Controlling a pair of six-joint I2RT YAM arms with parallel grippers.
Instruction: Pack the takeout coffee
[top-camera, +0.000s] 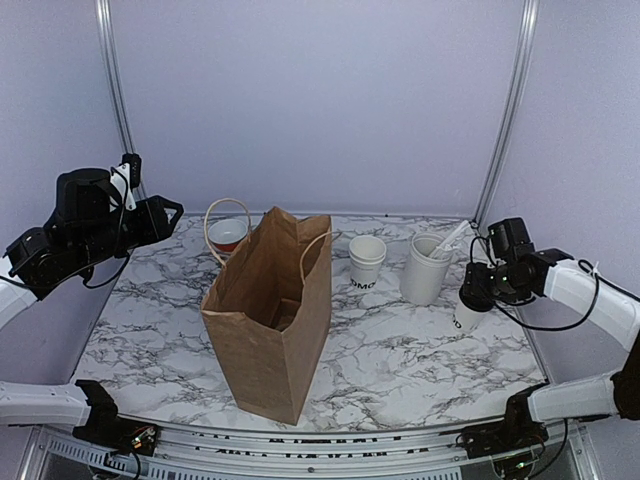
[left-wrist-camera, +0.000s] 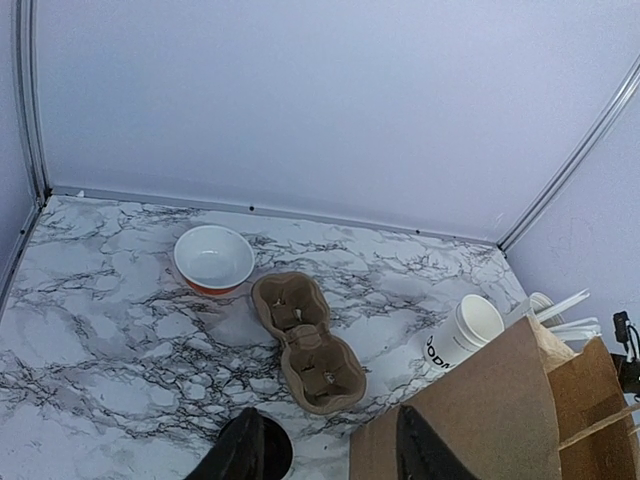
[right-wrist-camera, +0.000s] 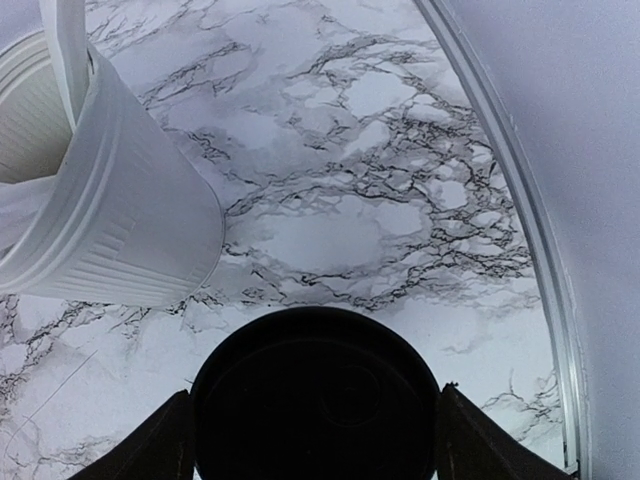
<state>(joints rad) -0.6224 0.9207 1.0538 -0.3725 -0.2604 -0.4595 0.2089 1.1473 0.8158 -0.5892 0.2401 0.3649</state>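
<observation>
The takeout coffee (top-camera: 466, 316), a white cup under a round black lid (right-wrist-camera: 315, 400), stands at the table's right side next to the frosted tumbler. My right gripper (top-camera: 476, 288) is down over it. In the right wrist view the right gripper (right-wrist-camera: 315, 445) has a finger pressed against each side of the lid. The brown paper bag (top-camera: 270, 315) stands open at the table's middle, and its edge shows in the left wrist view (left-wrist-camera: 490, 420). My left gripper (top-camera: 160, 215) is raised at the far left, open and empty, and in its own view (left-wrist-camera: 325, 455) it points forward across the table.
A lidless white cup (top-camera: 366, 262) (left-wrist-camera: 465, 330) and a frosted tumbler with sticks (top-camera: 425, 268) (right-wrist-camera: 100, 220) stand right of the bag. A red bowl (top-camera: 228, 235) (left-wrist-camera: 213, 257) and a brown cardboard cup carrier (left-wrist-camera: 305, 340) lie behind the bag. The right wall rail (right-wrist-camera: 520, 220) is close.
</observation>
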